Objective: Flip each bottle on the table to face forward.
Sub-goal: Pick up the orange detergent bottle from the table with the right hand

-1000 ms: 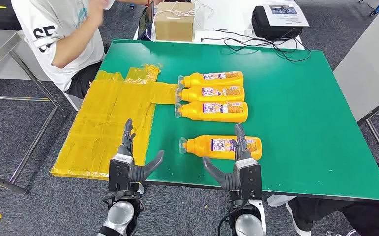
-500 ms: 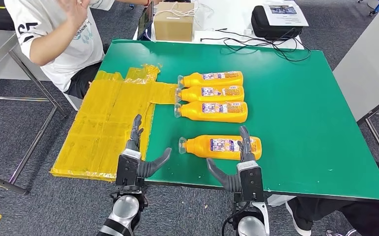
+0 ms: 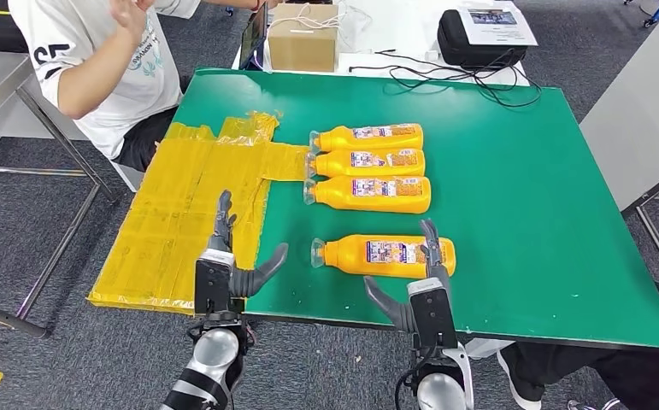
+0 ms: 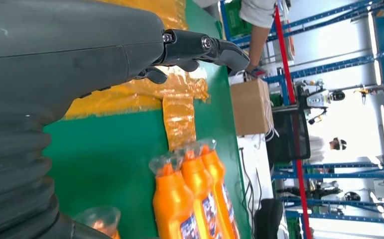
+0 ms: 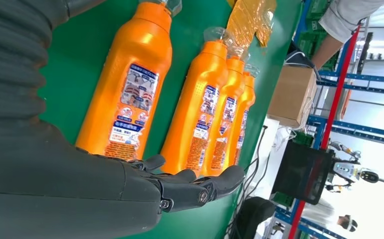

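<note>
**Both my hands empty at the near edge of the table**

The green table (image 3: 514, 213) is my landmark. A patch of yellow tape (image 3: 189, 205) covers its left side and hangs over the left edge. At the middle of the table three orange bottles lie on their sides, touching in a row, caps toward the tape: the far bottle (image 3: 368, 136), the middle bottle (image 3: 368, 161) and the near bottle of the row (image 3: 370, 193). A fourth bottle (image 3: 385, 254) lies alone, closer to the table's near edge, cap also toward the tape, label facing up.

A person in a white shirt (image 3: 95, 60) sits off the table's far left corner. A cardboard box (image 3: 302, 36) and a black bag (image 3: 479, 38) sit beyond the far edge.

My left hand (image 3: 227, 269) is raised at the near edge over the tape, fingers apart, holding nothing. My right hand (image 3: 420, 282) is raised at the near edge, fingers spread and empty, their tips just in front of the lone bottle's base.
</note>
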Controlling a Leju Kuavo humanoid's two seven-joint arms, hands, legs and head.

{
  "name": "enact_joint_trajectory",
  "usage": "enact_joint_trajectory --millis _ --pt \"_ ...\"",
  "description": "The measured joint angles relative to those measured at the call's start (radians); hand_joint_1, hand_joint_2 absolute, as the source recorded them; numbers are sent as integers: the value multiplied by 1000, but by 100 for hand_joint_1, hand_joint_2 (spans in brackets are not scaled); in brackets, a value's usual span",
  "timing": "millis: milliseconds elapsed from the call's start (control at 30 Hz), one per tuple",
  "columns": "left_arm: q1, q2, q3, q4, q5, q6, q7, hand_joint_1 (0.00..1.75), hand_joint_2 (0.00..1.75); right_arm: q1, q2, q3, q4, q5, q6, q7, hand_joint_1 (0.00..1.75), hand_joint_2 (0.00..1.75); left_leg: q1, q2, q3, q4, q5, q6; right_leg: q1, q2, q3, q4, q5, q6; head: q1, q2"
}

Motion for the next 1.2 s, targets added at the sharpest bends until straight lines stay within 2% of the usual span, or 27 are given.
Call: enact_joint_trajectory --millis 167,467,700,1000,1200 --pt "-28 6 34 7 4 -46 11 0 175 -62 -7 -5 58 61 -1 38 0 175 0 0 0 0 1 0 0 0 0 0 0 0 0 0" --pt "-60 10 68 30 2 -60 28 0 175 -189 -16 -7 202 136 -26 90 0 175 0 0 0 0 1 0 0 0 0 0 0 0 0 0" --pt "-61 17 82 35 1 -63 30 0 175 -218 -30 -9 249 156 -29 106 0 175 0 0 0 0 0 0 0 0 0 0 0 0 0 0" --pt "-51 31 109 34 -26 -91 53 0 175 -260 -66 -22 322 342 -23 227 0 175 0 0 0 0 0 0 0 0 0 0 0 0 0 0" --pt "-41 31 119 26 -36 -93 61 0 175 -268 -81 -34 369 403 -13 279 0 175 0 0 0 0 0 0 0 0 0 0 0 0 0 0"
